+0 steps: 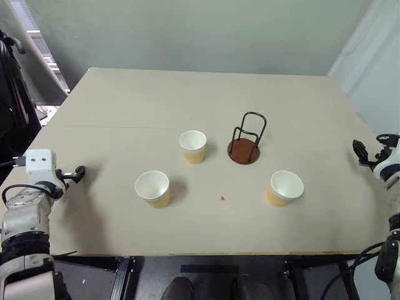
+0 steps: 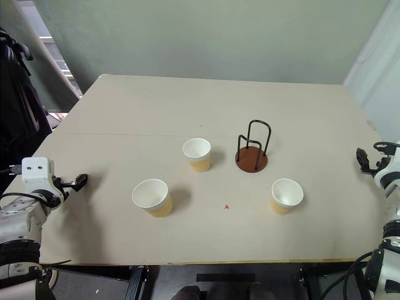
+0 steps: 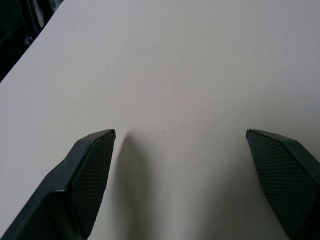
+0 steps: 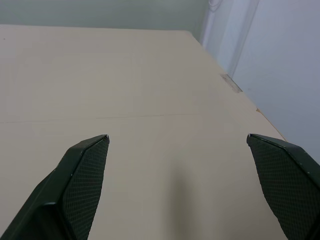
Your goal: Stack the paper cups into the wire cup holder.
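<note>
Three tan paper cups stand upright on the beige table (image 1: 125, 106): one near the middle (image 1: 193, 146), one to the front left (image 1: 153, 188), one to the front right (image 1: 285, 187). The wire cup holder (image 1: 245, 141), a reddish-brown disc with black wire loops, stands empty just right of the middle cup. My left gripper (image 1: 79, 172) hovers at the table's left edge, open and holding nothing. At the right edge my right gripper (image 1: 361, 152) is open and empty too. In the wrist views, the left fingers (image 3: 85, 175) and right fingers (image 4: 80, 175) stand wide apart over bare tabletop.
A small red mark (image 1: 222, 199) sits on the table between the front cups. Dark equipment (image 1: 12, 94) stands off the table's left side. A pale wall (image 1: 375, 69) runs along the right.
</note>
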